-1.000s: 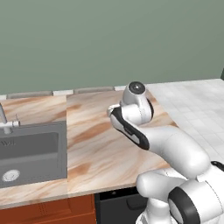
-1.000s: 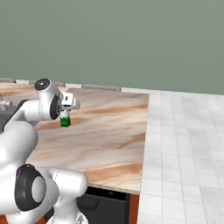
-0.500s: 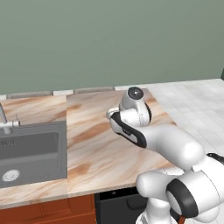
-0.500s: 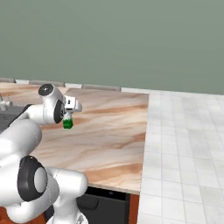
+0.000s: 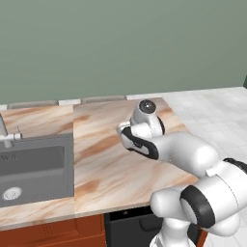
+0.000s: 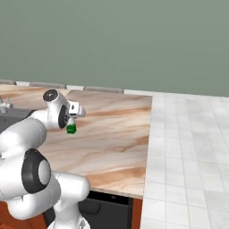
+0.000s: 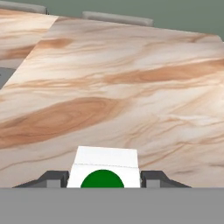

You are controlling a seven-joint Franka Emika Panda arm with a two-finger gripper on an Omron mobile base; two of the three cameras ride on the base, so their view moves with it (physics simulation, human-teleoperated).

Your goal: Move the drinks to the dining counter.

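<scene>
My gripper is shut on the white carton with a green base, held upright low over the dining counter. In the hand view the carton's white top with its green cap sits between my two dark fingertips. Beige-brown marble stretches ahead of it. In the left base view my arm bends over the middle of the counter slab and hides the carton. Whether the carton touches the surface cannot be told. The blue can is out of view.
An inset grey sink with a faucet lies at the left of the counter. A plain grey-green wall backs it. White floor tiles begin past the counter's right edge. Red-brown cabinet fronts run below.
My hand has sunk a little toward the counter and drifted slightly right, the carton still in its grip. The arm's elbow has swung higher.
</scene>
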